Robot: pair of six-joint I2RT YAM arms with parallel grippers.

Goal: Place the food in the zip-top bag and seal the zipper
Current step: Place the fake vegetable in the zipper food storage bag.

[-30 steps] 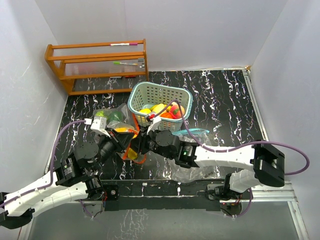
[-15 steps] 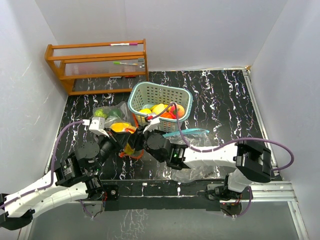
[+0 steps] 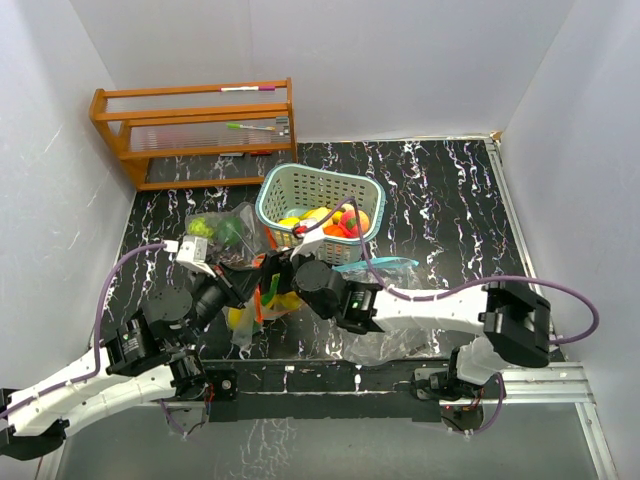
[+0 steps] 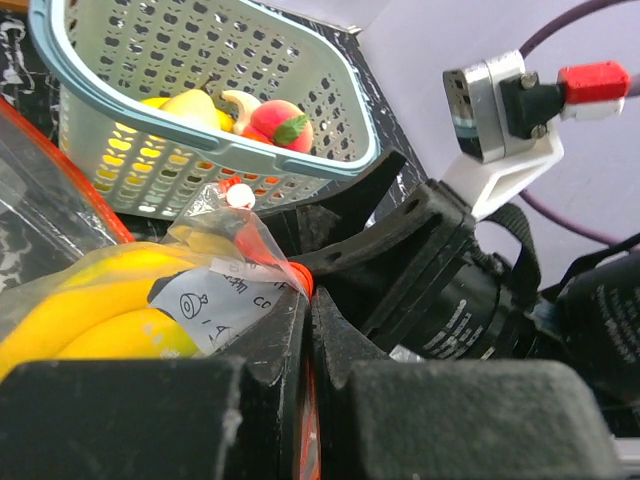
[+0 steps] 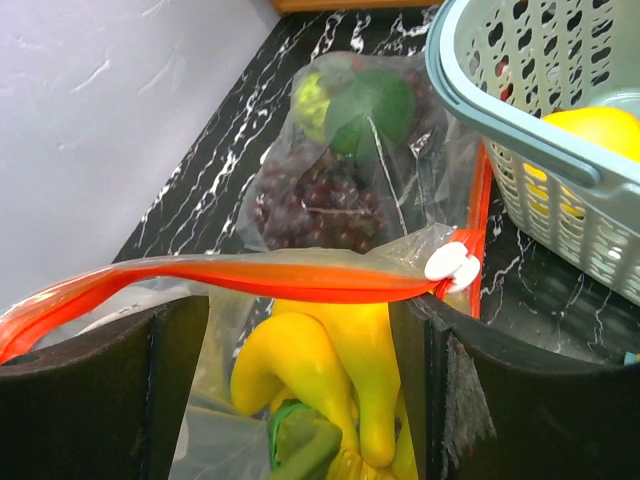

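The clear zip-top bag [image 3: 228,240] lies left of the basket, with purple grapes [image 5: 320,195] and green fruit [image 5: 365,110] in a separate bag behind it. Its orange zipper strip [image 5: 250,275] crosses in front of my right gripper [image 5: 300,320], with the white slider [image 5: 452,266] at the strip's right end. My right gripper [image 3: 270,282] is open, and yellow bananas [image 5: 340,360] lie loose inside the bag between its fingers. My left gripper [image 4: 310,295] is shut on the bag's orange zipper edge, beside the bananas [image 4: 90,310]. More food [image 3: 335,222] sits in the basket.
The pale green basket [image 3: 320,185] stands behind both grippers, close to the right one. A wooden rack [image 3: 195,130] with pens fills the back left corner. Another clear bag with a blue zipper [image 3: 385,265] lies right of the basket. White walls close in on three sides.
My right gripper has opened and let go of the bag's edge, and the bananas now rest lower in the bag. The bag mouth has shifted toward the near edge. My left gripper has kept its hold.
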